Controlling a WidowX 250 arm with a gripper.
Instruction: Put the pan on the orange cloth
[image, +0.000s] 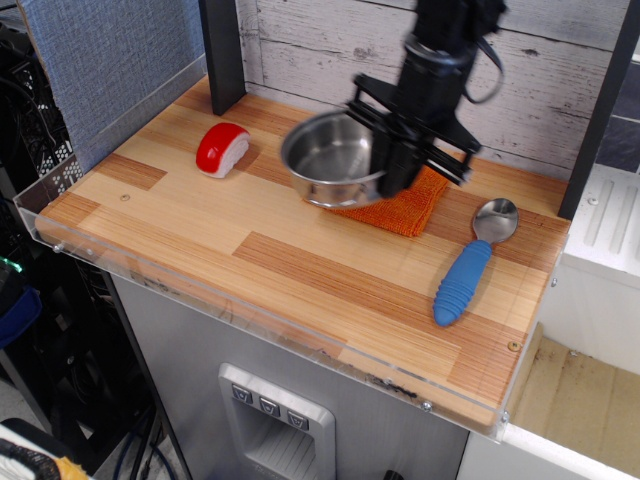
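The shiny steel pan hangs in the air, held by its right rim in my gripper, which is shut on it. The pan is above the left part of the orange cloth and hides most of it; only the cloth's front and right edge show. The gripper body and arm come down from the top centre-right, over the cloth.
A red-and-white sushi-shaped toy lies at the back left of the wooden table. A steel spoon with a blue ribbed handle lies at the right. A clear plastic rim runs along the table's front and left edges. A dark post stands at the back left.
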